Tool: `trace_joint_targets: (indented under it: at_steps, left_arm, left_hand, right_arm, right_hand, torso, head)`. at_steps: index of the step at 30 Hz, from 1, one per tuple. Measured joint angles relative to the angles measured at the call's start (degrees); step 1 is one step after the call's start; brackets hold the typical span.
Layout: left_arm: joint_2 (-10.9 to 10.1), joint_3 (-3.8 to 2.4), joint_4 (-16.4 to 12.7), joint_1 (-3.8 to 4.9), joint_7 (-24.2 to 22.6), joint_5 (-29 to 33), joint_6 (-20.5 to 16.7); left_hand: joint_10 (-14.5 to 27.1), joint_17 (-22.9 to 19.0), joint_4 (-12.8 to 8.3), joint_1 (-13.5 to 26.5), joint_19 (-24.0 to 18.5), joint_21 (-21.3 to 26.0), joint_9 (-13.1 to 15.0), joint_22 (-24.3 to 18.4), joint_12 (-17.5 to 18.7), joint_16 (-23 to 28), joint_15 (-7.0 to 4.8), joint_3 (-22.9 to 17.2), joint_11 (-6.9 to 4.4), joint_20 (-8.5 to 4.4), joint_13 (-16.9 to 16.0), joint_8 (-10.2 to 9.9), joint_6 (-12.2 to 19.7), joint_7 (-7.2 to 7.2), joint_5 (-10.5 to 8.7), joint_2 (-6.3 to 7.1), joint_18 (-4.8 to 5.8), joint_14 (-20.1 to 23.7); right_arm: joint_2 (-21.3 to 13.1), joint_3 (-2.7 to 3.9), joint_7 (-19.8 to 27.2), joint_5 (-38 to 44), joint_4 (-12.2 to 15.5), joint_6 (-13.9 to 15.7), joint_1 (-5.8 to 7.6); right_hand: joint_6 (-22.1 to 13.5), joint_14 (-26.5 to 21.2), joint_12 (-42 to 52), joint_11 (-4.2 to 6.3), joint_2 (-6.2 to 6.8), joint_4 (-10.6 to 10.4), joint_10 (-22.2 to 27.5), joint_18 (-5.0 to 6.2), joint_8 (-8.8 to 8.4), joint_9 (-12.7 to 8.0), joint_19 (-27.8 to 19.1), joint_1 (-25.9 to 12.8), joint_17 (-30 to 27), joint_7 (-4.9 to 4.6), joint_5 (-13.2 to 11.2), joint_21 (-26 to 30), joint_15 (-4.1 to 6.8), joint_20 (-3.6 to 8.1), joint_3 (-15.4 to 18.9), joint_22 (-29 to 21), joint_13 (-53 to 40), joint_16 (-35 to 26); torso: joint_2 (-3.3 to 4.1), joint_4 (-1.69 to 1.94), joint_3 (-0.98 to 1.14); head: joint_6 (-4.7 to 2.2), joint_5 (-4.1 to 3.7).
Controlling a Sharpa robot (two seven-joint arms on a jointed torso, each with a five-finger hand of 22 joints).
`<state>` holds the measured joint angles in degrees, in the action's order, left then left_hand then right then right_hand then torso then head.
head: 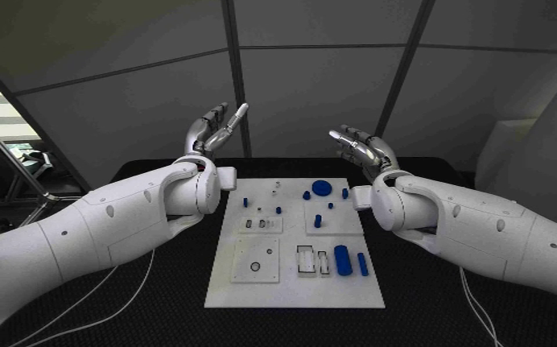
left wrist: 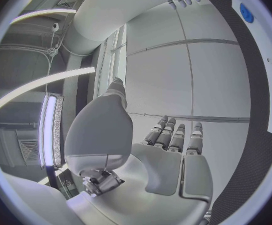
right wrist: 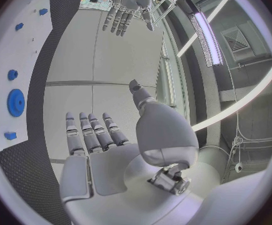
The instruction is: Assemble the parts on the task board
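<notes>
On the black table (head: 139, 299), centre: one white task board (head: 296, 287), lying flat between the two arms. Upon it, small blue parts: a round toothed disc (head: 320, 187) near the far edge, a short thick cylinder (head: 343, 256) and a slimmer bar (head: 362, 263) side by side toward the near right. Left hand (head: 213, 132): raised above the board's far left corner, fingers straight and apart, holding nothing. Right hand (head: 362, 149): raised beyond the far right corner, fingers spread, likewise holding nothing.
</notes>
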<state>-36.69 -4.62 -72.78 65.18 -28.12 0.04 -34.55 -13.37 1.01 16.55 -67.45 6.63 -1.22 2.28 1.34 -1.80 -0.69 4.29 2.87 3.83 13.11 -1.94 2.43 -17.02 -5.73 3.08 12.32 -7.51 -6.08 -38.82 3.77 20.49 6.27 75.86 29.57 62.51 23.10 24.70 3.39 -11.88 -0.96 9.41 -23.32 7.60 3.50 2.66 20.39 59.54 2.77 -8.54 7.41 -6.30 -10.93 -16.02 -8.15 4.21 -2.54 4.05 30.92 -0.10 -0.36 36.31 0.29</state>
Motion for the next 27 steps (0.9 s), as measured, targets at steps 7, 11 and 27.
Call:
trace_joint_targets:
  at_steps: [7,11,27]
  left_arm:
    - [0.4,-0.16,1.0,0.23,0.1,-0.3,2.8]
    - [-1.5,-0.08,0.3,0.22,0.2,-0.5,4.6]
    - [-7.6,-0.05,-5.8,0.22,0.7,-1.2,8.3]
  left_hand:
    - [-8.8,1.1,0.1,-4.0,5.7,-2.7,1.1,1.4,-3.0,-2.0,3.77,-4.9,4.76,1.84,-0.9,3.4,-7.2,-2.93,0.00,-6.53,-0.10,-8.3]
    - [-20.1,2.6,-1.7,-6.8,20.9,-9.1,2.4,4.6,-6.4,-5.3,5.21,-5.7,6.48,3.30,-1.9,7.7,-16.1,-3.67,0.00,-9.35,-3.21,-22.9]
    - [-39.3,4.4,-8.0,-11.2,42.5,-18.7,2.9,7.1,-9.7,-10.2,3.92,-3.1,6.49,1.24,-2.0,13.7,-27.9,-5.76,0.00,-12.25,-3.19,-50.5]
  right_arm:
    - [1.3,0.72,-4.1,3.6,-3.3,-7.3,0.51]
    - [1.0,0.75,-4.8,12.1,-5.7,-7.8,0.95]
    - [-0.1,0.85,-9.5,44.3,-6.8,-6.2,4.54]
  right_hand:
    - [16.5,16.2,3.0,0.03,-0.41,4.2,-17.6,0.99,3.52,1.5,12.9,6.2,1.1,-1.77,2.4,-6.6,0.17,0.06,-0.9,3.0,-1.0,4.3]
    - [24.0,24.3,3.5,1.07,-0.22,5.5,-25.8,1.34,4.46,1.7,19.9,9.4,1.2,-3.09,3.7,-10.5,1.48,0.82,-2.0,4.4,-1.1,6.1]
    - [35.9,40.2,1.3,4.24,1.24,7.1,-39.8,2.23,3.53,1.3,32.8,12.5,1.4,-1.41,5.2,-22.4,5.78,5.30,-5.8,9.5,-1.0,7.3]
  torso:
    - [-0.02,-0.01,-0.01]
    - [0.08,-0.01,-0.02]
    - [3.11,0.60,0.22]
  head:
    - [0.00,0.00]
    - [0.58,0.01]
    - [0.66,-0.42]
